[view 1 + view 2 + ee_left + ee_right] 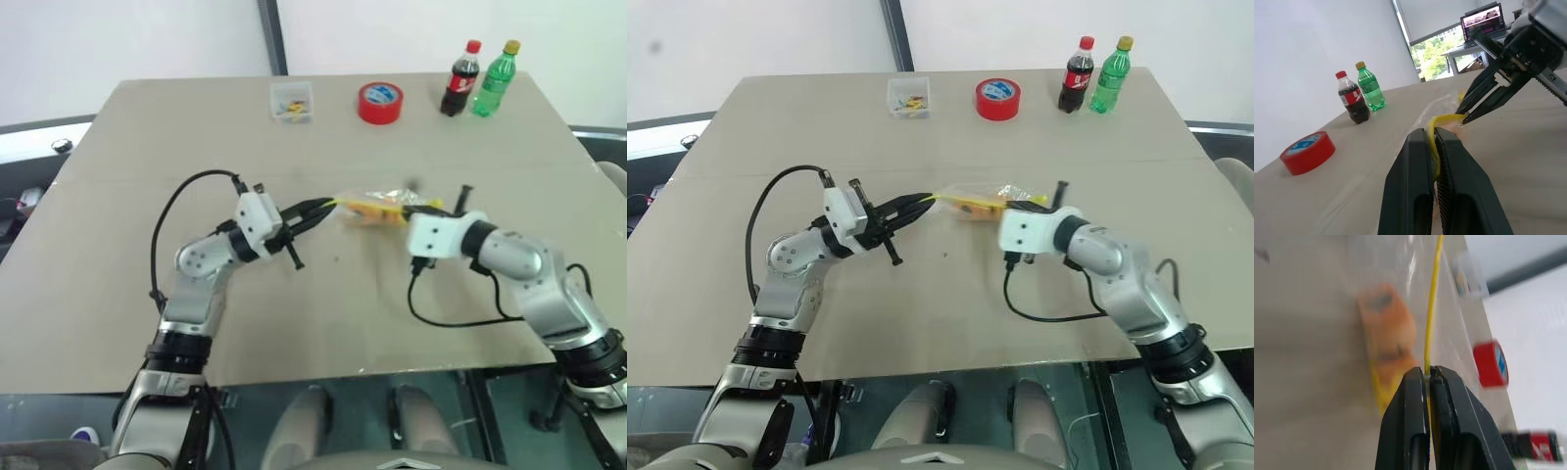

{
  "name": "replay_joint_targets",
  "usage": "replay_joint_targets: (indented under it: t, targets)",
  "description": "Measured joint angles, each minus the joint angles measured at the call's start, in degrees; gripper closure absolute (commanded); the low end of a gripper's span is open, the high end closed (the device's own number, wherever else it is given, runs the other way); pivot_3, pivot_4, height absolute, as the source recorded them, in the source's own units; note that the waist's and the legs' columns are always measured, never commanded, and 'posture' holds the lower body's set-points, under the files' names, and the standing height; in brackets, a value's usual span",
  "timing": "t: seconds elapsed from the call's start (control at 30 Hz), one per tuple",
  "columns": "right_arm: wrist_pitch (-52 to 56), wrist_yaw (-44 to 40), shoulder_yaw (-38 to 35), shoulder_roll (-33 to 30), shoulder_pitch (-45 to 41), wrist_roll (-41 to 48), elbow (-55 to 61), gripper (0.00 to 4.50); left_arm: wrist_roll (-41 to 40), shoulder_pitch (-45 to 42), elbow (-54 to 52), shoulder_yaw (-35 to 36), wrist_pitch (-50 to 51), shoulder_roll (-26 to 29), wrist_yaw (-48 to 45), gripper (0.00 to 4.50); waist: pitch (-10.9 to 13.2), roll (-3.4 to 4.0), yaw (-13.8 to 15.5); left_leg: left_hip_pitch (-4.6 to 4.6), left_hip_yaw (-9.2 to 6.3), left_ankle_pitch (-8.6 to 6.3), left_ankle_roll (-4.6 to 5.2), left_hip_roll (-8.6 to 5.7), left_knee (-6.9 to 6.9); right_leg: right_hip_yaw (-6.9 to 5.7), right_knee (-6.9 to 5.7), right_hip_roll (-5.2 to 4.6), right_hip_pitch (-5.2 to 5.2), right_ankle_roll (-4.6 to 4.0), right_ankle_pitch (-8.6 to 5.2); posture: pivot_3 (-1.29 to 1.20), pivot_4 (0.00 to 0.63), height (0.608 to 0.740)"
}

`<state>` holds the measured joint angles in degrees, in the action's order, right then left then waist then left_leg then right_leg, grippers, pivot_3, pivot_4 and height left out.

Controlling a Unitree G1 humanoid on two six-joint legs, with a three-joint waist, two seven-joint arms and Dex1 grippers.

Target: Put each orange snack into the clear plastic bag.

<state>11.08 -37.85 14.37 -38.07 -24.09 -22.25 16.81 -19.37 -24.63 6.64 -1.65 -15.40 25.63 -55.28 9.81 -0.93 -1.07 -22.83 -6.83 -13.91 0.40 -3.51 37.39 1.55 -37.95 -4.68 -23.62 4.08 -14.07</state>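
Orange snacks [1387, 328] inside clear plastic bag [985, 203]

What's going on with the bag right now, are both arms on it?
Yes. The left gripper and the right gripper are each shut on the yellow seal strip of the clear plastic bag, holding it between them over the middle of the table. The orange snacks show inside the bag. The red tape roll, two bottles and small clear box stand untouched at the far edge.
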Motion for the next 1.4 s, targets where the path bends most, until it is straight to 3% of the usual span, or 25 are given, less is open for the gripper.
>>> replay_joint_targets:
  t: [0.27, 0.5, 0.6, 0.7, 0.8, 0.83, 0.97, 1.13, 1.17, 1.2, 1.27, 1.4]
  targets:
    - [-0.3, 2.5, -3.2, -2.0, -1.3, 0.1, -4.0, 4.44, 0.0, -1.5, 1.0, 0.0, 1.6, -0.3, 0.6, 4.5, 0.0, -0.01, 0.1, 0.0, 0.06, 0.0, 0.0, -0.01, 0.02, 0.02, 0.0, 0.0, 0.01, 0.0, 0.0, 0.0, 0.15, 0.736]
    - [-3.4, 5.4, -4.2, -2.6, -14.7, 0.2, -14.0, 4.44, 4.7, -20.2, 18.5, -0.1, 0.9, -1.3, 3.0, 4.5, 0.0, -0.03, 0.2, -0.04, 0.11, 0.01, -0.01, -0.18, 0.06, -0.04, 0.01, -0.01, 0.03, 0.01, 0.01, 0.0, 0.15, 0.736]
    - [-4.1, 5.7, -4.9, -3.1, -16.5, 0.7, -14.7, 4.44, 6.0, -24.3, 22.3, 0.0, -0.6, -1.2, 3.3, 4.5, 0.0, -0.03, 0.0, -0.09, 0.09, 0.01, 0.0, -0.18, -0.05, 0.01, 0.17, -0.03, -0.03, 0.02, 0.0, 0.0, 0.15, 0.736]
    - [-3.7, 4.8, -6.1, -4.2, -15.4, 1.9, -12.2, 4.44, 6.9, -24.4, 22.7, -0.1, -2.8, -0.6, 2.5, 4.5, 0.0, -0.03, -0.1, -0.23, 0.1, -0.01, 0.01, -0.17, -0.15, 0.04, 0.27, -0.06, -0.2, 0.04, -0.02, 0.0, 0.15, 0.736]
    - [-0.2, 1.7, -7.8, -4.9, -8.6, 4.5, -4.2, 4.44, 7.1, -19.0, 19.3, -0.8, -4.3, 0.5, 0.6, 4.5, 0.0, -0.01, -0.3, -0.41, 0.09, -0.02, 0.02, -0.07, -0.18, 0.03, 0.28, -0.1, -0.39, 0.04, -0.03, 0.0, 0.15, 0.736]
    - [1.2, 0.9, -8.1, -4.9, -6.5, 4.9, -2.5, 4.13, 7.4, -17.3, 18.3, -1.2, -4.3, 0.5, 0.4, 4.5, 0.0, -0.01, -0.3, -0.57, 0.06, -0.02, 0.03, -0.1, -0.12, 0.02, 0.26, -0.11, -0.53, 0.04, -0.02, 0.0, 0.15, 0.736]
    - [9.2, -2.6, -9.5, -5.2, 6.3, 7.0, 7.5, 2.64, 8.0, -4.9, 8.8, -2.4, -2.6, 2.3, -0.6, 3.13, 0.0, -0.01, -0.1, -0.92, 0.06, -0.01, 0.04, -0.11, 0.18, 0.07, -0.07, -0.13, -0.9, 0.05, -0.01, 0.0, 0.15, 0.736]
    - [17.1, -4.6, -12.4, -3.2, 15.2, 12.6, 15.3, 0.22, 2.4, 5.9, -5.3, -2.8, 11.3, 6.2, -1.6, 0.79, 0.0, 0.01, 0.1, -0.78, 0.02, -0.16, 0.28, -0.01, 0.34, 0.04, -0.29, -0.05, -0.78, 0.03, 0.05, 0.0, 0.15, 0.736]
    - [19.0, -5.2, -15.8, -2.6, 17.2, 15.3, 17.0, 0.0, -0.4, 8.3, -8.3, -1.1, 15.8, 8.5, -2.1, 0.22, 0.0, 0.01, 0.1, -0.61, 0.0, -0.16, 0.29, 0.07, 0.36, 0.04, -0.29, 0.02, -0.6, 0.02, 0.05, 0.0, 0.15, 0.736]
    - [19.9, -5.5, -17.3, -2.4, 17.9, 16.4, 17.2, 0.0, -1.5, 9.2, -8.7, 0.0, 17.6, 9.6, -2.3, 0.1, 0.0, 0.03, 0.1, -0.46, 0.0, -0.17, 0.29, 0.07, 0.36, 0.03, -0.28, 0.03, -0.43, 0.02, 0.05, 0.0, 0.15, 0.736]
    - [22.0, -6.4, -22.4, -1.9, 20.6, 20.5, 18.5, 0.0, -5.0, 11.2, -10.8, 3.1, 22.4, 12.2, -2.7, 0.1, 0.1, 0.08, 0.3, 0.18, -0.02, -0.18, 0.31, 0.12, 0.19, -0.03, -0.03, 0.04, 0.24, 0.02, 0.02, 0.0, 0.15, 0.736]
    - [25.2, -10.4, -33.6, 0.1, 27.6, 32.1, 22.2, 0.0, -13.0, 17.5, -14.4, 10.4, 31.4, 18.1, -5.8, 0.1, 0.1, 0.1, 0.3, 0.32, -0.01, -0.18, 0.31, 0.18, 0.12, -0.04, 0.04, 0.05, 0.38, 0.02, 0.02, 0.0, 0.15, 0.736]
